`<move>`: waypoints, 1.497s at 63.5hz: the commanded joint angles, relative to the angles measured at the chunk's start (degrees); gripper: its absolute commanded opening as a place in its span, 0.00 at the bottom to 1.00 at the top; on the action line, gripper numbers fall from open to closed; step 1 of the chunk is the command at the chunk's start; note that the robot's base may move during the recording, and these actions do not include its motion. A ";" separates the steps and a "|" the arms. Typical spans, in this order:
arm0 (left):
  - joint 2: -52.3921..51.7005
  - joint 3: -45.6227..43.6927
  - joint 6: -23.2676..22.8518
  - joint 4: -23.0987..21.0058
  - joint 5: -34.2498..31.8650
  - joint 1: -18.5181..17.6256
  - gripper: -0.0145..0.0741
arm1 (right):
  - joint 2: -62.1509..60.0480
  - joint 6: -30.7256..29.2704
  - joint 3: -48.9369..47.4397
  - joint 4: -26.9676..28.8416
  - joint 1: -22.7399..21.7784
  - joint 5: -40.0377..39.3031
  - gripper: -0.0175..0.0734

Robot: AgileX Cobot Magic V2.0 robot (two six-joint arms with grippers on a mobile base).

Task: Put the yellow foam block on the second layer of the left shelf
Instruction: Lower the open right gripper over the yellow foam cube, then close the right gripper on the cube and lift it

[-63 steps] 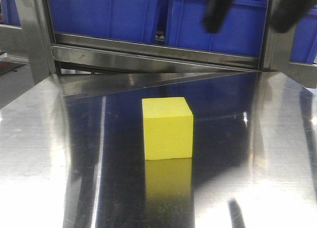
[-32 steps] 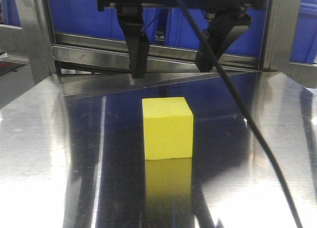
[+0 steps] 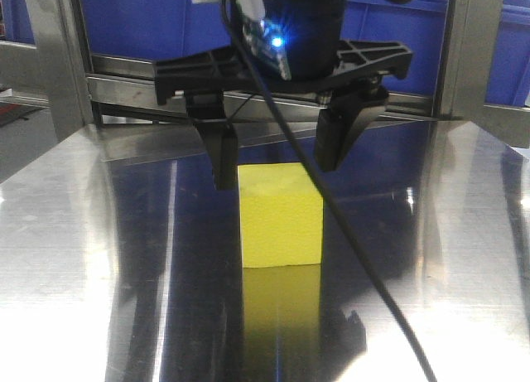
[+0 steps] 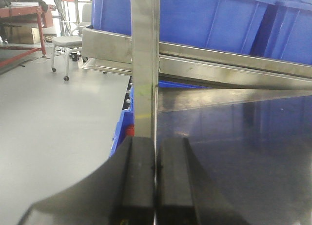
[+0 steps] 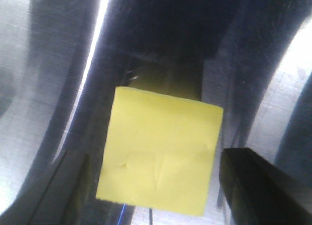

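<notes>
1. On the steel table (image 3: 66, 233), in front of the shelf frame: shows the yellow foam block (image 3: 280, 216) sitting flat on one face, apart from everything else and not yet on any shelf.
2. Straddles that block with the right gripper (image 3: 277, 171), spread wide, one finger (image 3: 222, 158) just beside each upper side. Seemingly lined up so a squeeze would meet two flat, parallel faces.
3. Confirms, from the right wrist view, gaps on both sides of the block, so no contact yet.
4. Shows the left gripper (image 4: 156, 176) pressed closed on nothing, facing an upright shelf post (image 4: 145, 64); likely parked clear of the working arm.
5. Trails a black cable (image 3: 331, 224) across the block's front, with blue bins (image 3: 166, 26) behind.
6. Reads as the grasp step: closing, lifting and the whole carry to the left shelf's second layer yet to come.
</notes>
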 commanded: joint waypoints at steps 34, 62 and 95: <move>-0.76 1.58 -0.22 -0.42 -4.72 0.02 0.32 | -1.23 4.83 5.24 -1.65 -1.84 -10.43 0.87; -0.76 1.58 -0.22 -0.42 -4.72 0.02 0.32 | -1.18 4.77 6.11 -1.65 -1.84 -11.78 0.57; -0.76 1.58 -0.22 -0.42 -4.72 0.02 0.32 | -16.88 -7.85 9.75 -1.71 -13.61 -15.80 0.50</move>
